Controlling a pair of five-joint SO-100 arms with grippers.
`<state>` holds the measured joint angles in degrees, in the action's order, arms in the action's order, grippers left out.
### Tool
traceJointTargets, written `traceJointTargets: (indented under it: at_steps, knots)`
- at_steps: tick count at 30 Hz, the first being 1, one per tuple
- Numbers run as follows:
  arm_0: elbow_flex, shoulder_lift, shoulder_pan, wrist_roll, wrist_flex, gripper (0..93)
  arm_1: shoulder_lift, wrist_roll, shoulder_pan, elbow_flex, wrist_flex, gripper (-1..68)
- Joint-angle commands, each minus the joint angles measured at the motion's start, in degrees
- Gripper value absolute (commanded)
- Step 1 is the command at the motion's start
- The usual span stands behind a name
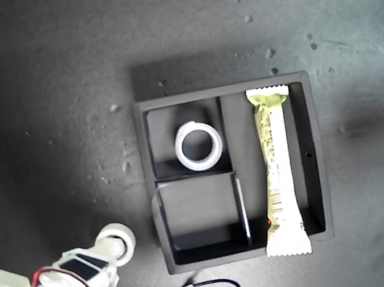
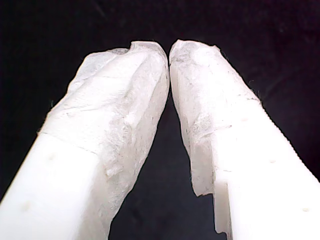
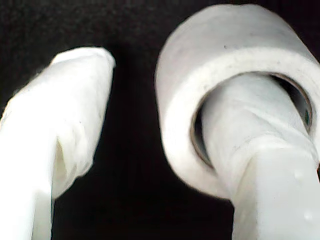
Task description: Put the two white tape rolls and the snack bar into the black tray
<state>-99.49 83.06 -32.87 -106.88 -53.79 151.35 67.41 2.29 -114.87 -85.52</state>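
My second gripper (image 3: 150, 80) sits at about eight o'clock in the exterior view, just off the black tray's (image 1: 313, 160) near corner. One white tape roll (image 1: 117, 241) is threaded onto one of its fingers (image 3: 250, 145): in the second wrist view that finger passes straight through the roll's open centre, while the other finger stands clear of the roll's outer wall, dark floor showing between them. So the jaws are apart, with the roll hanging on one prong rather than pinched (I cannot tell how firmly it sits).

My first gripper (image 2: 169, 50) has its padded tips drawn together, nearly touching at the ends, with nothing between them and only black behind. It does not show in the exterior view.

The other tape roll (image 1: 198, 146) lies flat in the small square compartment at the tray's ten o'clock. The neighbouring small compartment, at seven o'clock, holds nothing. The snack bar (image 1: 278, 171) lies lengthwise in the long compartment at three o'clock, its crimped end overlapping the tray's wall at six o'clock.
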Motion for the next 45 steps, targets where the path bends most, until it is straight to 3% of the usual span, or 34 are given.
traceJointTargets:
  at_steps: [1, 6, 9, 14, 20, 26, 39, 45]
  knots:
    - [-0.79, -0.35, 1.05, -2.11, 0.62, 11.0, 0.7, -0.53, 1.32, 0.0, 1.41, -0.1]
    - [-4.04, 1.49, 2.9, -4.04, 0.62, 0.3, 0.7, -0.18, 3.96, -1.14, 3.08, -0.1]
    - [-4.39, 6.77, 3.87, -1.58, -0.53, 0.1, 0.7, -0.09, 5.45, -1.32, 3.69, -0.1]
    - [3.43, 14.68, 5.89, 3.52, -12.83, 0.1, 0.7, -0.09, 6.86, -2.99, 5.89, -0.1]
    - [33.66, 6.06, 10.81, 17.4, -28.56, 0.0, 0.7, 0.35, 7.73, -7.12, 10.37, -0.1]
    - [90.97, -30.15, 13.71, 26.89, -51.42, 0.0, 0.7, 2.29, 9.49, -12.74, 16.44, -0.1]
    - [95.36, -39.55, 14.68, 26.54, -51.33, 0.6, 0.7, 3.87, 10.81, -15.73, 18.37, -0.1]
    - [97.82, -41.92, 13.71, 25.75, -51.33, 14.3, 0.7, 3.78, 10.9, -15.56, 18.37, -0.1]
